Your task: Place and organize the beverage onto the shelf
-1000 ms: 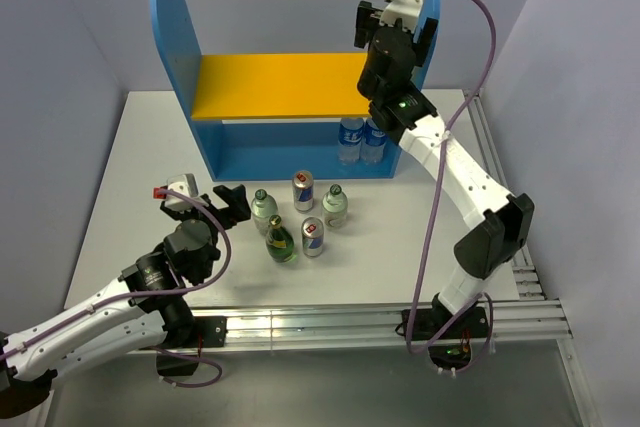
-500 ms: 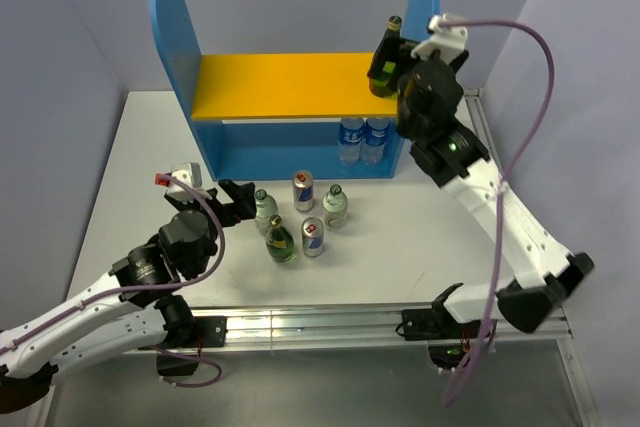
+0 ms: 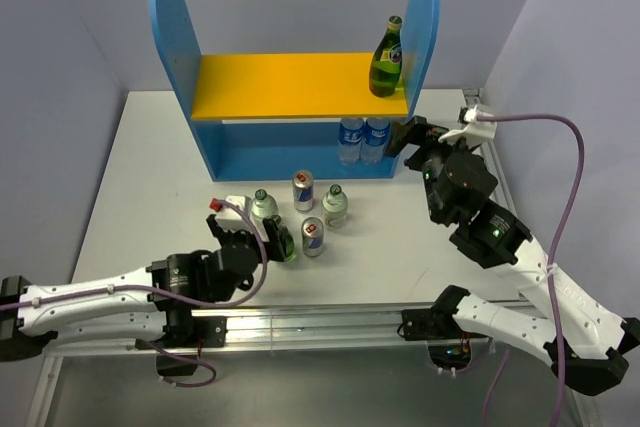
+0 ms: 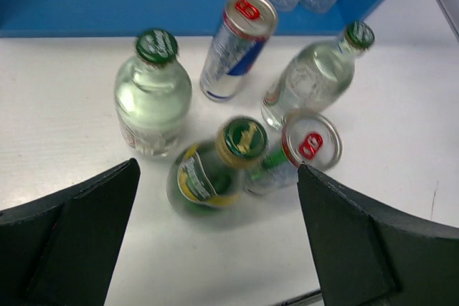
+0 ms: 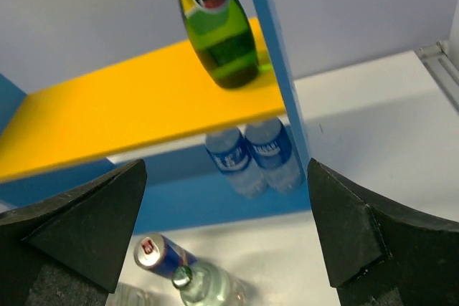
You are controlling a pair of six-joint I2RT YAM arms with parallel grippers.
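Note:
The blue shelf (image 3: 172, 42) has a yellow upper board (image 3: 280, 82). One green bottle (image 3: 386, 57) stands at the board's right end, also in the right wrist view (image 5: 215, 26). My right gripper (image 3: 422, 137) is open and empty, in front of the shelf's right panel. On the table stand two clear bottles (image 3: 263, 205) (image 3: 334, 206), two cans (image 3: 303, 190) (image 3: 313, 236) and the second green bottle (image 3: 279, 240). My left gripper (image 3: 258, 243) is open, with that green bottle (image 4: 208, 177) just ahead between its fingers, not gripped.
Two blue-labelled water bottles (image 3: 351, 139) (image 3: 375, 137) stand on the shelf's lower level at the right. The near can (image 4: 310, 145) stands just right of the green bottle; a clear bottle (image 4: 153, 98) stands close at its left. A metal rail (image 3: 330, 322) runs along the near edge.
My right gripper let go of the green bottle on the upper board and drew back down and to the right. My left gripper moved right, up to the green bottle on the table.

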